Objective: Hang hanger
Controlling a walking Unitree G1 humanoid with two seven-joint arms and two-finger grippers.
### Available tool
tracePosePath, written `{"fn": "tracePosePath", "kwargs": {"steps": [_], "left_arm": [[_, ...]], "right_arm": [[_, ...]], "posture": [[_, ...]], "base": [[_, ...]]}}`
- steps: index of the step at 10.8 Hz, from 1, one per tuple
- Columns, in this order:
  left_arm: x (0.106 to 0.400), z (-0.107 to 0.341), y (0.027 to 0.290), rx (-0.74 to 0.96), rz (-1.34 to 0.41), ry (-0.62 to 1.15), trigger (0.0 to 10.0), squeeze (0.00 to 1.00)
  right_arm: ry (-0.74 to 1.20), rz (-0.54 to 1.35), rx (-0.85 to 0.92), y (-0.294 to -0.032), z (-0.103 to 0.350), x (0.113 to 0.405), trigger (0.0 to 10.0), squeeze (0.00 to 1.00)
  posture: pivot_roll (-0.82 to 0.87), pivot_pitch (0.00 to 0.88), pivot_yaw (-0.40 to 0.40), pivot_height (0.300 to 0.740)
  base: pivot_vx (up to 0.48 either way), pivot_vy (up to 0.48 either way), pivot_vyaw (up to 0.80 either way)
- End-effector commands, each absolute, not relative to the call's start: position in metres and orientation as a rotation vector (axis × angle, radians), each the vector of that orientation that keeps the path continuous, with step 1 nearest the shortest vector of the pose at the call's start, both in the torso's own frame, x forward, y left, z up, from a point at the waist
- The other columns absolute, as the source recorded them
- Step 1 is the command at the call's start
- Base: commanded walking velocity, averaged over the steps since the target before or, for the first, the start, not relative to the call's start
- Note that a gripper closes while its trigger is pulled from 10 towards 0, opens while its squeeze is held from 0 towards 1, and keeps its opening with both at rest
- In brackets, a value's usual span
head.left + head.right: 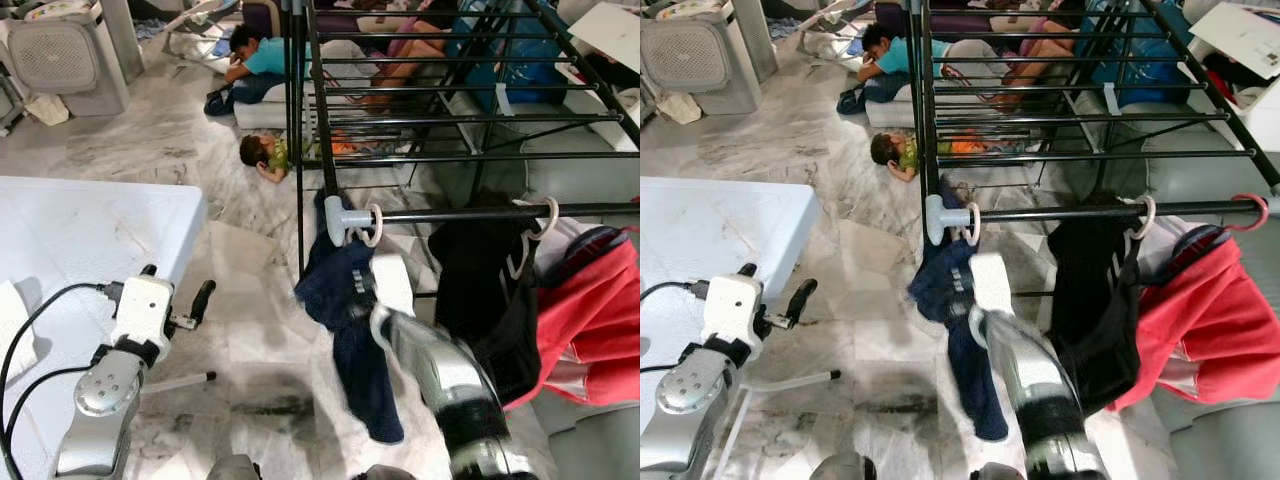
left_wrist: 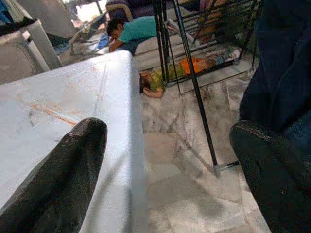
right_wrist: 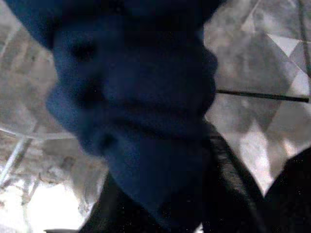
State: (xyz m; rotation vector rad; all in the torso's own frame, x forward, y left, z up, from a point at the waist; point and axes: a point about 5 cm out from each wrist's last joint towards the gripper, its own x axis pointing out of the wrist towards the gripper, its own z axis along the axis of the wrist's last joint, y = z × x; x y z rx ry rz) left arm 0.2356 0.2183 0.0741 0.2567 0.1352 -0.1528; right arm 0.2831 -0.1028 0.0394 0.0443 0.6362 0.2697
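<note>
A navy garment (image 1: 345,300) hangs on a white hanger whose hook (image 1: 372,226) loops over the left end of the black drying rack's front rail (image 1: 450,214). My right arm reaches up to it, wrist block (image 1: 392,283) against the cloth. In the right wrist view bunched navy cloth (image 3: 141,111) sits pinched between the black fingers (image 3: 228,174), so the right gripper is shut on it. My left gripper (image 1: 178,286) hovers open over the edge of the white table (image 1: 90,230), with nothing between its fingers (image 2: 63,179).
A black garment (image 1: 480,290) on a white hanger and a red garment (image 1: 590,320) hang further right on the same rail. Two people lie on the marble floor behind the rack (image 1: 262,60). A grey laundry basket stands at the far left.
</note>
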Motion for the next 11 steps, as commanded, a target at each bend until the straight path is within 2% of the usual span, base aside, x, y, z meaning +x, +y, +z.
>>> {"fn": "tracePosePath", "kwargs": {"steps": [1, 2, 6, 11], "left_arm": [[0.236, 0.078, 0.217, 0.268, -0.154, 0.124, 10.0, 0.00], [0.236, 0.077, 0.216, 0.268, -0.157, 0.126, 10.0, 0.00], [0.238, 0.074, 0.216, 0.265, -0.160, 0.135, 10.0, 0.00], [0.236, 0.077, 0.215, 0.283, -0.162, 0.128, 10.0, 0.00]], "right_arm": [[0.534, 0.270, 0.034, -0.104, 0.057, 0.288, 10.0, 1.00], [0.459, 0.296, -0.039, -0.109, 0.065, 0.283, 10.0, 1.00], [0.296, 0.250, -0.086, -0.138, 0.082, 0.253, 10.0, 1.00], [0.136, 0.253, -0.070, -0.143, 0.102, 0.232, 10.0, 1.00]], "posture": [[0.04, 0.033, -0.016, 0.740], [0.03, 0.028, -0.018, 0.740], [0.00, 0.034, -0.008, 0.740], [0.00, 0.037, 0.001, 0.740]], "base": [[0.000, 0.000, 0.00], [0.000, 0.000, 0.00], [0.000, 0.000, 0.00], [0.000, 0.000, 0.00]]}}
